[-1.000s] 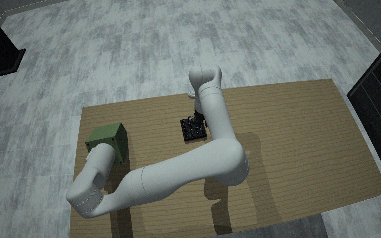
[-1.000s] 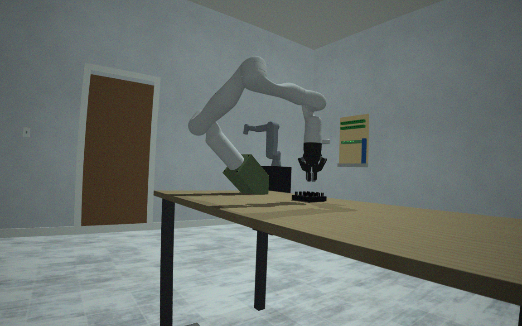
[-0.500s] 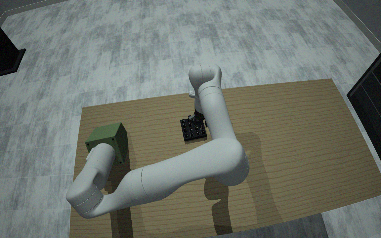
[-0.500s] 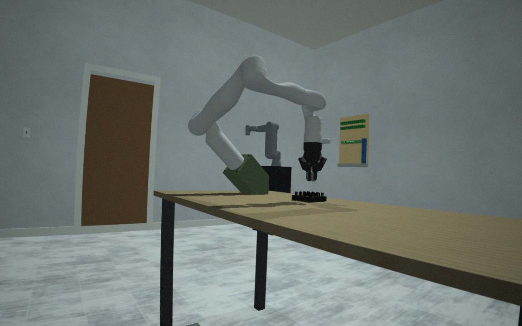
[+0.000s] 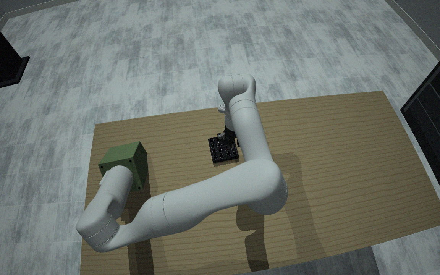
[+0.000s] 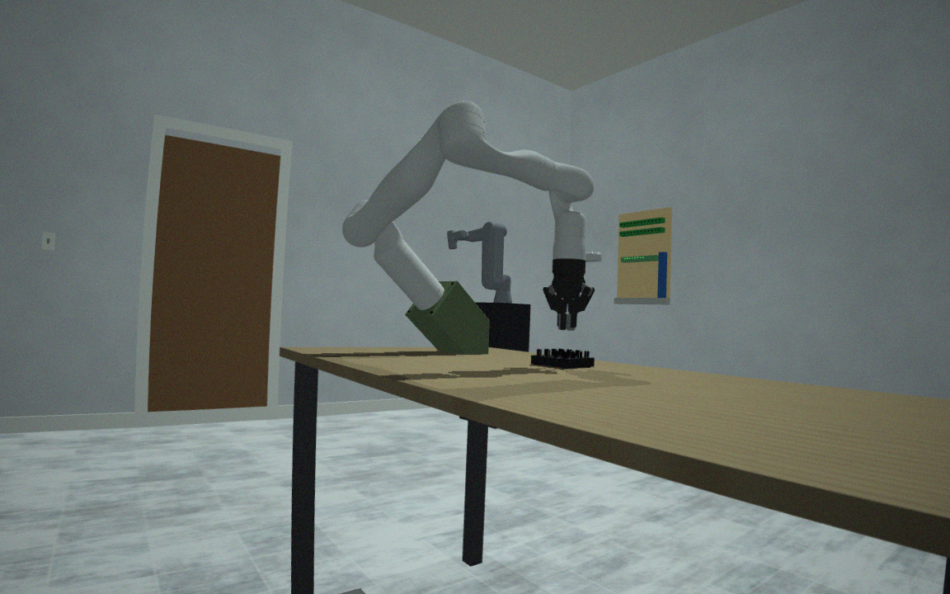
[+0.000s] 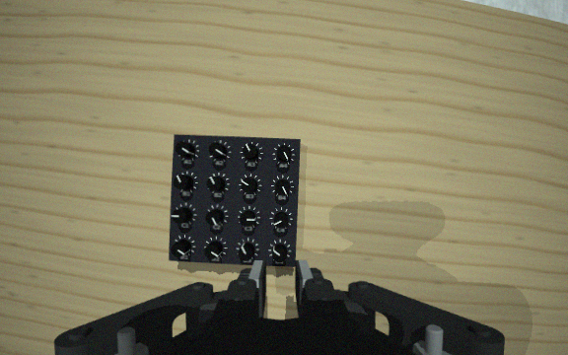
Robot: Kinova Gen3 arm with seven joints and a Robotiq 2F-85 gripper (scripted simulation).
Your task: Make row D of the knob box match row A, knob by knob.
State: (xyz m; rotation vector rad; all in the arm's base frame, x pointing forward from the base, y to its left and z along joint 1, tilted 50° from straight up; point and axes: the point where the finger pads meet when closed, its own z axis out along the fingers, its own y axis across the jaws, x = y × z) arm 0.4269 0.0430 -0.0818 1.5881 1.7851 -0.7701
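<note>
Top view. Knob box (image 5: 225,160) (image 6: 562,362) (image 7: 234,201): one, on the table (image 5: 334,136) (image 6: 744,403) (image 7: 412,99), partly covered by arm (image 5: 207,191) (image 6: 404,176) and gripper (image 5: 232,145) (image 6: 566,323) (image 7: 280,276). Knob lines too small to read here.

Exterior view. Box flat on the table, apparently on its feet. Gripper above it, apart from the knobs, pointing down. Settings not legible.

Wrist view. Box squarely seen, names upright, row A farthest from the gripper, row D nearest. Jaws: narrowly spread, bare table between them, pinching nothing. D1 (image 7: 182,249) and A1 (image 7: 186,150): both seem to point low right; likely a match, exact mark uncertain. D2 (image 7: 214,250) and A2 (image 7: 219,151): both low right; likely a match. D3 (image 7: 247,250) and A3 (image 7: 250,151): both up and slightly left; likely a match. D4 (image 7: 279,251): up-left. A4 (image 7: 284,155): low right, steeply down; a plain mismatch.

Status, as judged: three pairs probably in order, D4 outstanding. Whether knobs outside row D keep their starting marks: cannot be told. Remaining work: a large clockwise turn of D4, over the rear, never across the front gap.
</note>
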